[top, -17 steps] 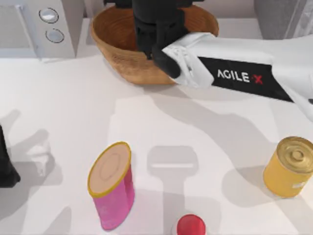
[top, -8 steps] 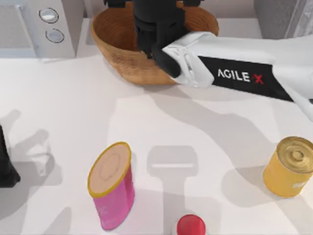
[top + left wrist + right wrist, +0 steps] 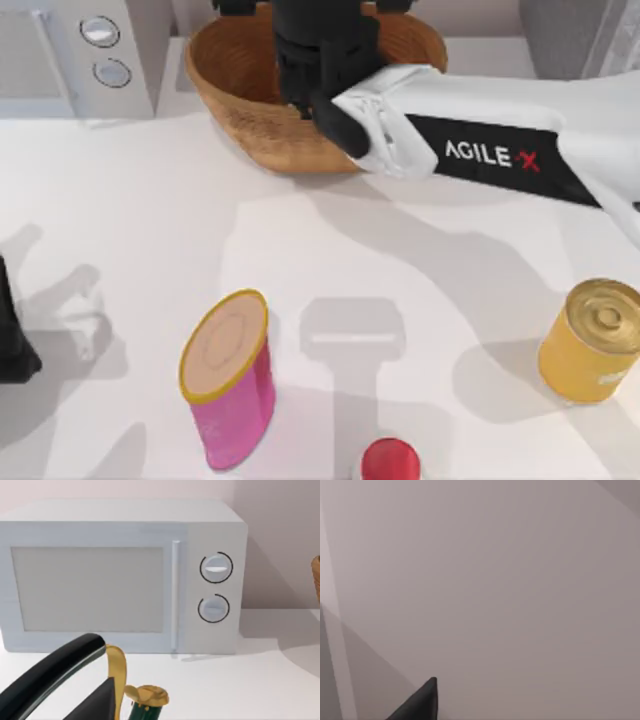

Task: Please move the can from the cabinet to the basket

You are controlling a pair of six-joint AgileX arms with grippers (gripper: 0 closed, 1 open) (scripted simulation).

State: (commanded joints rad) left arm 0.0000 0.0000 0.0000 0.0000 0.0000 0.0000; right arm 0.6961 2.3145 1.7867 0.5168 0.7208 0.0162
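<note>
Your right arm reaches across from 3 o'clock, and its right gripper [image 3: 322, 60] sits over the basket [image 3: 240, 110] at 12 o'clock on the table. You cannot tell whether that claw is grasping or released, and the can isn't visible from here, likely under the wrist. If it's in hand, lower it centred inside the rim, let go low, then lift straight up. Steer clear of the microwave [image 3: 90, 50] at 11 o'clock. The left gripper [image 3: 80, 690] is parked at 9 o'clock, facing the microwave.
</note>
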